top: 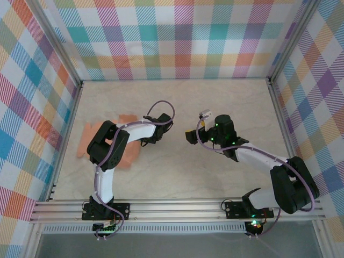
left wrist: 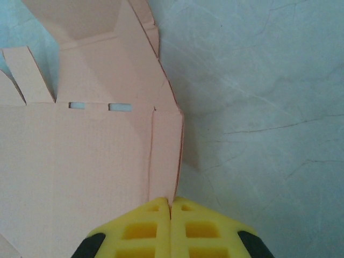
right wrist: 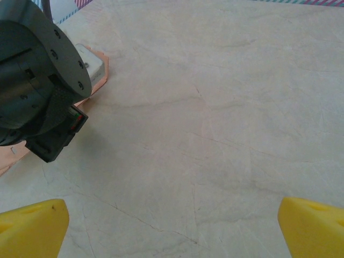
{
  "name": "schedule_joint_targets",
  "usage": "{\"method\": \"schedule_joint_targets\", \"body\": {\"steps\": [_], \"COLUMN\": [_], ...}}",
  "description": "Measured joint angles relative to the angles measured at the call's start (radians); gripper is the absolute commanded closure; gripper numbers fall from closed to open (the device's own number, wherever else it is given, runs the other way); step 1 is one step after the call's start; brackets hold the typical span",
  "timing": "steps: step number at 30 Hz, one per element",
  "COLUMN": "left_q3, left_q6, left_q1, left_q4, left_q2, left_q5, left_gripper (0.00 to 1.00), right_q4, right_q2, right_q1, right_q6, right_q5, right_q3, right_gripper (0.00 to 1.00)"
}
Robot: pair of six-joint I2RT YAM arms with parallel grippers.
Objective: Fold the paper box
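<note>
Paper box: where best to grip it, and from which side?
The narrow side flap on the paper box, at its right edge in the left wrist view, from the table side. It looks raised off its crease, offering a pinchable edge; the left gripper is shut on it.

Paper box is seen as a plain salmon-orange card cut-out, laid flat and mostly unfolded on the left side of the table. Creases, two small slots and tab flaps are shown up close – one narrow side strip is creased upward.
</note>
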Motion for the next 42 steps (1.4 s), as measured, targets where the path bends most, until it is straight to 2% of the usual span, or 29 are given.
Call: {"method": "schedule_joint_targets", "body": {"steps": [6,12,27,30,35,38,42], "left_q3": [0.074,0.241,0.554,0.576,0.577,0.57,0.487], "left_q6": [0.001,0.018,0.056,0.065,0.079,0.083,0.078], "left_q1": [-0.022,-0.105,-0.309,-0.341,-0.341,-0.341,-0.339], "left_q4": [-0.034,-0.039,-0.068,-0.068,-0.066,-0.062,-0.03], "left_q2": [0.001,0.037,0.266,0.283,0.286,0.28,0.198], "left_q5": [0.019,0.051,0.142,0.166,0.185,0.184,0.187], "left_gripper": [1.0,1.0,1.0,0.9,0.52,0.38,0.25], "right_q4": [0.013,0.012,-0.23,-0.284,-0.29,-0.288,-0.272], "right_q2": [0.0,-0.037,-0.507,-0.542,-0.53,-0.511,-0.471], "right_q1": [-0.011,-0.052,-0.144,-0.154,-0.156,-0.156,-0.156], "right_q6": [0.068,0.134,0.163,0.153,0.153,0.179,0.225], "right_q5": [0.023,0.052,0.254,0.279,0.282,0.282,0.274], "right_q3": [0.0,-0.038,-0.19,-0.199,-0.199,-0.199,-0.198], "right_gripper": [0.0,0.0,0.0,0.0,0.0,0.0,0.0]}}
